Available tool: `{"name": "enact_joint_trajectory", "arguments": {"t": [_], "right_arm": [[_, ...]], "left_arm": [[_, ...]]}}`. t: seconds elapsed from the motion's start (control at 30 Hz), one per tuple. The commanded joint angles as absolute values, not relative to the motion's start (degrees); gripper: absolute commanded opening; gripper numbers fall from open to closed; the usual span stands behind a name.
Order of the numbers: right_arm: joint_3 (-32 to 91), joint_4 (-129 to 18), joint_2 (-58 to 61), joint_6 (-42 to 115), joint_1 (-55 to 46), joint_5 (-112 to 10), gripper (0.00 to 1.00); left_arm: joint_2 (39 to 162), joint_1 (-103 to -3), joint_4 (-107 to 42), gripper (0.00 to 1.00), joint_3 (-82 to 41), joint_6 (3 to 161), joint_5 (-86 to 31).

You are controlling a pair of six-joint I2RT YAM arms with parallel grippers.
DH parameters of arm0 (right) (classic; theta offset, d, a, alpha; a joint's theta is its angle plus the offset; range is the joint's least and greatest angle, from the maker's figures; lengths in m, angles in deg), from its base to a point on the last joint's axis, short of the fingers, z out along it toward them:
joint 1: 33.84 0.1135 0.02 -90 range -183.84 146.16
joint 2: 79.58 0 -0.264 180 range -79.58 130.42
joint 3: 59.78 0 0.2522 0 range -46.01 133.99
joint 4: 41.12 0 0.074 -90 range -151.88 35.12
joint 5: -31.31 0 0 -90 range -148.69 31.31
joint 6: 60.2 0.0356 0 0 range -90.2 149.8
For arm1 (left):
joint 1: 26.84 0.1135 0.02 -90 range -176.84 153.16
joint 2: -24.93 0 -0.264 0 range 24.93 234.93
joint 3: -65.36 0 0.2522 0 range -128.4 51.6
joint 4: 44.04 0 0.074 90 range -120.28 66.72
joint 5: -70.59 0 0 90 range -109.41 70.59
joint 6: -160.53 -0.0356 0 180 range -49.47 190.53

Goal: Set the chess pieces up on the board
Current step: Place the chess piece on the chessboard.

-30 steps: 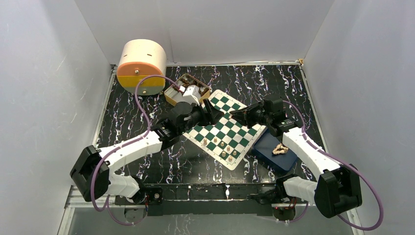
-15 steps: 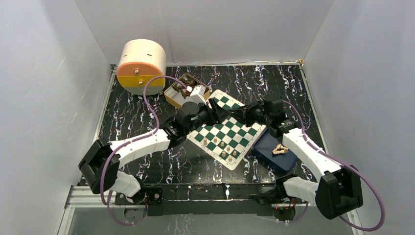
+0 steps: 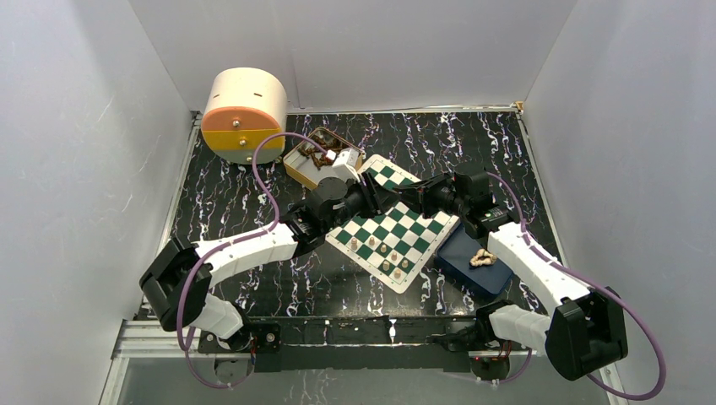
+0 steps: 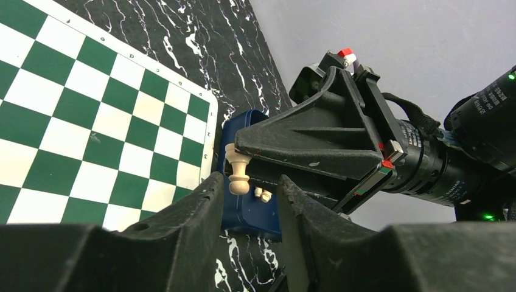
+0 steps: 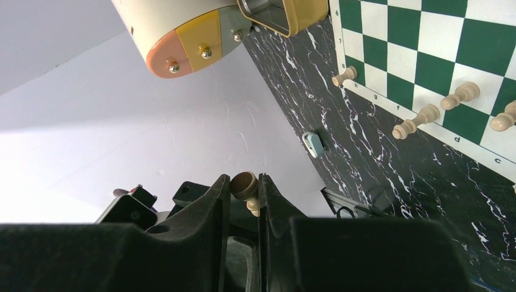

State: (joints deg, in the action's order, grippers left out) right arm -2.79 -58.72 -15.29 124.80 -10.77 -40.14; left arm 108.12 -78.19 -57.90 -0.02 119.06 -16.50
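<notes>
Handover, centre frame — our right gripper (image 5: 244,181) clamps a pawn (image 4: 238,174), left gripper (image 4: 248,184) jaws apart round it. Next: we pinch w/ L, release R.

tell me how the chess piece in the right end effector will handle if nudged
The chess piece looks like small turned wood, probably light and stiff. Its rounded end and narrow neck may let it twist in a pinch. Tall on a small base, it likely tips and rolls.

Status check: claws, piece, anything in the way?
Right claw shut on a pawn. Left claw open, tips at that pawn, no grip. Both over the board; other pawns stand along its near edge, away from the claws.
</notes>
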Motion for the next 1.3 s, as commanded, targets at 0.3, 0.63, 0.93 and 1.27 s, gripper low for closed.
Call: {"name": "enact_joint_trajectory", "arguments": {"t": [0.3, 0.63, 0.93, 1.27], "right_arm": [[-3.4, -55.8, -17.1, 125.6, -10.1, -40.6, 0.19], [-5.0, -58.3, -20.0, 118.0, -9.9, -39.9, 0.34], [-6.2, -64.8, -25.5, 102.7, -10.0, -41.1, 0.52], [1.5, -76.1, -23.3, 65.4, -10.0, -40.6, 0.51]], "left_arm": [[108.6, -78.5, -61.3, 0.12, -2.6, 117.6, -16.2], [105.5, -78.5, -57.3, 0.0, -2.7, 113.2, -16.7], [99.9, -78.3, -42.3, 0.0, -5.0, 108.7, -21.3], [95.9, -74.9, -3.1, 0.0, -16.1, 99.5, -22.0]]}}
